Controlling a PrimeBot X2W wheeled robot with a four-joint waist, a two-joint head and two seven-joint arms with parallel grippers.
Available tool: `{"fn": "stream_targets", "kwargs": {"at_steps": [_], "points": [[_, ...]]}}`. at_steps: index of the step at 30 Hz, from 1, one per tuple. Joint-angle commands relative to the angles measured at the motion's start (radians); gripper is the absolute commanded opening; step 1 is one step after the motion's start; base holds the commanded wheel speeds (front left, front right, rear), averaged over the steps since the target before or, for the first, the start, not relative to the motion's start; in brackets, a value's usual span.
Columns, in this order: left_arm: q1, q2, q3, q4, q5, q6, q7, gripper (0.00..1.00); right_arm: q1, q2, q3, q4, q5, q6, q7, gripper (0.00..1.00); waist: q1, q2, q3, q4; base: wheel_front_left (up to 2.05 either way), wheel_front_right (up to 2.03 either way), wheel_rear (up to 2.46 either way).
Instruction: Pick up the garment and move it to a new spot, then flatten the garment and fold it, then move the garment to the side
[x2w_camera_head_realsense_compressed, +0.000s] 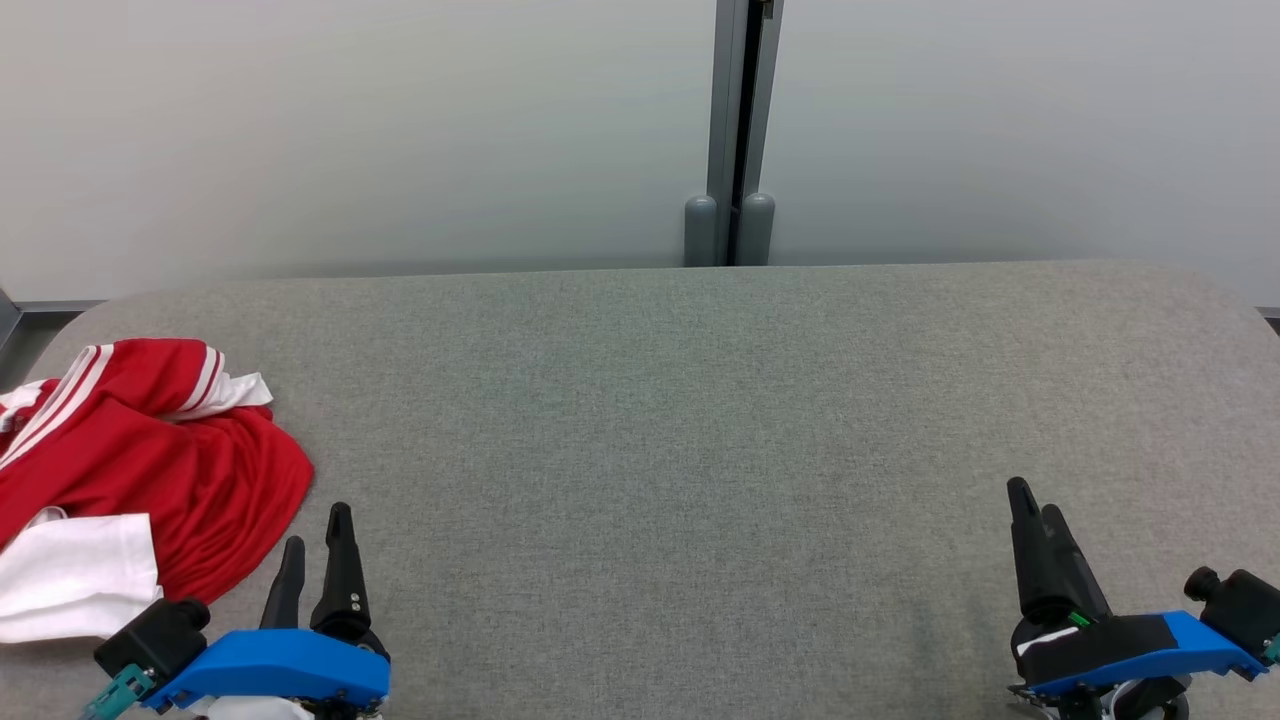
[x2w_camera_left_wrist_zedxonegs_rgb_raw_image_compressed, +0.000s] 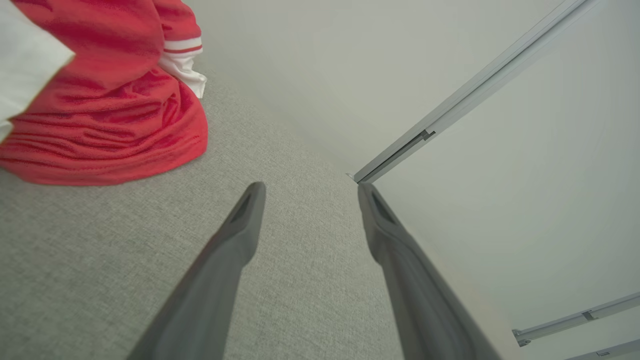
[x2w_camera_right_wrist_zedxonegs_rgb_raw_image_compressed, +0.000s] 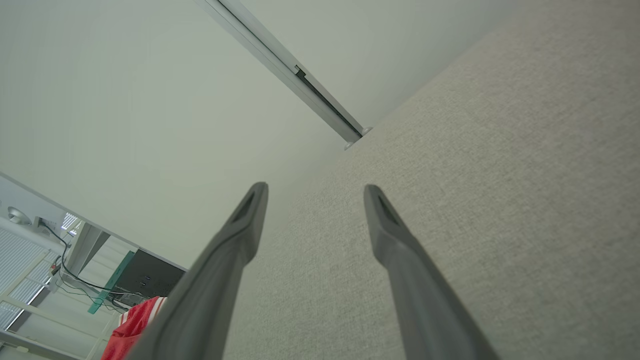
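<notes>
The garment (x2w_camera_head_realsense_compressed: 150, 460) is a red shirt with white sleeve ends and striped trim, lying crumpled at the left end of the grey table (x2w_camera_head_realsense_compressed: 680, 420). In the left wrist view the garment (x2w_camera_left_wrist_zedxonegs_rgb_raw_image_compressed: 110, 100) bunches at the upper left, apart from the fingers. My left gripper (x2w_camera_head_realsense_compressed: 315, 540) hovers open just right of the shirt's near hem, holding nothing. My right gripper (x2w_camera_head_realsense_compressed: 1035, 515) is open and empty at the table's near right. A small red corner of the garment (x2w_camera_right_wrist_zedxonegs_rgb_raw_image_compressed: 132, 327) shows low in the right wrist view.
A pale wall runs behind the table, with a grey vertical post (x2w_camera_head_realsense_compressed: 738, 130) at its middle. Past the table's left end, the right wrist view shows a dark box (x2w_camera_right_wrist_zedxonegs_rgb_raw_image_compressed: 150, 280) and cables.
</notes>
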Motion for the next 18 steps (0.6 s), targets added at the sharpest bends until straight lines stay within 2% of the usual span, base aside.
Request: {"fn": "stream_targets", "kwargs": {"at_steps": [1,18], "points": [[-0.007,0.009,-0.008,-0.007,0.026,0.004,-0.008,1.0,-0.002,-0.007,0.003,-0.009,-0.027,0.001,-0.009,1.0,0.0,0.0,0.0,0.0,0.0,0.0,0.0],[0.0,0.029,-0.057,0.016,0.221,0.02,-0.058,1.0,0.0,-0.009,0.02,0.012,-0.221,0.002,-0.059,1.0,0.0,0.0,-0.001,0.007,0.0,0.0,0.0]]}}
